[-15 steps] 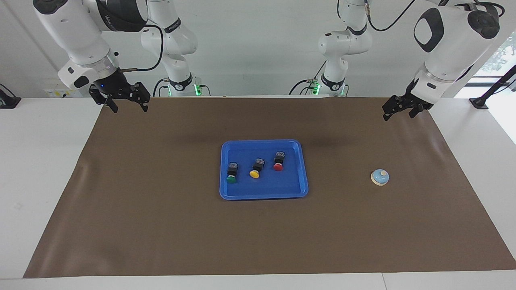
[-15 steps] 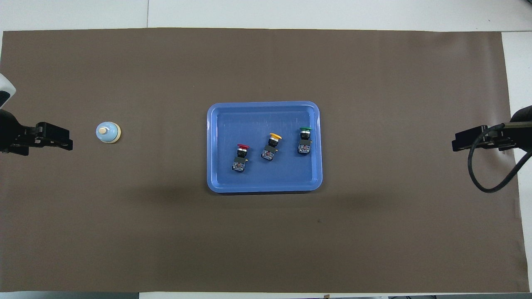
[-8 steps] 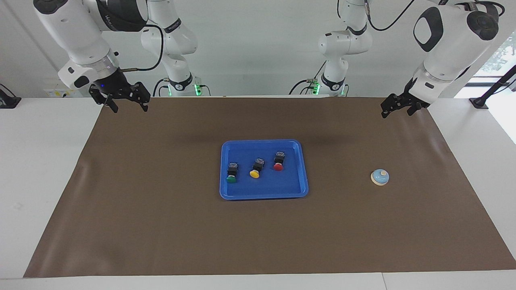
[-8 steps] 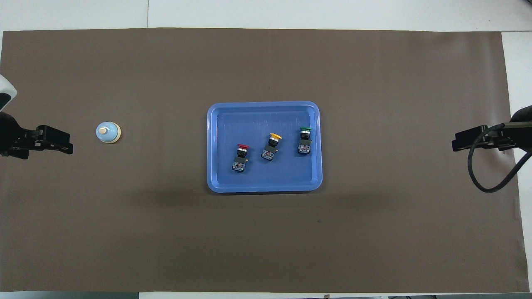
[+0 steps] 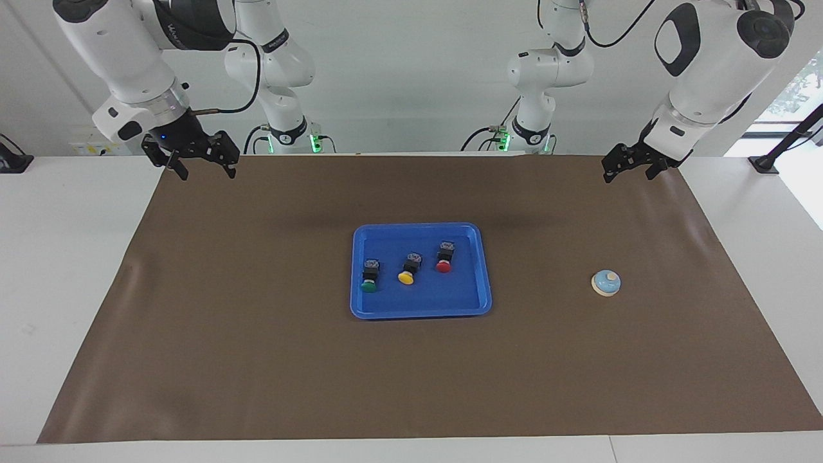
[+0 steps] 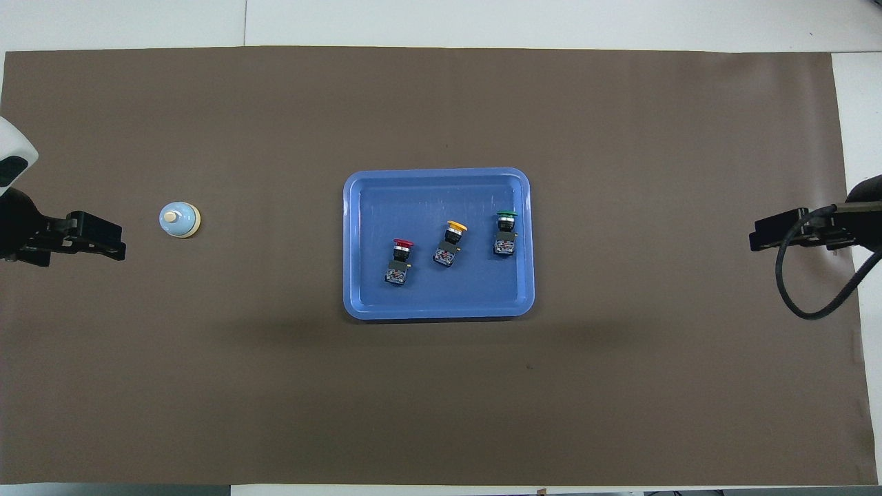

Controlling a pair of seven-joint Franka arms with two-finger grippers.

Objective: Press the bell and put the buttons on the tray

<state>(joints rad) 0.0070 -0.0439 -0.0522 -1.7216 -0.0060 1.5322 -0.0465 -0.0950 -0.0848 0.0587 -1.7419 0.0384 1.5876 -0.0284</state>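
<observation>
The blue tray (image 5: 421, 308) lies mid-table on the brown mat (image 5: 257, 334), holding all three buttons in a slanted row — green button (image 5: 369, 275) toward the right arm's end, yellow button (image 5: 409, 268) in the middle, red button (image 5: 445, 256) nearest the robots. The bell (image 5: 605, 283) stands alone on the mat toward the left arm's end, well apart from the tray.

The left end effector (image 5: 625, 167) hangs raised over the middle of the mat's edge at its own end, wrist angled down toward the table, fingers spread wide, empty. The right end effector (image 5: 202, 165) waits raised over the middle of the mat's edge at its own end — also wide and empty.
</observation>
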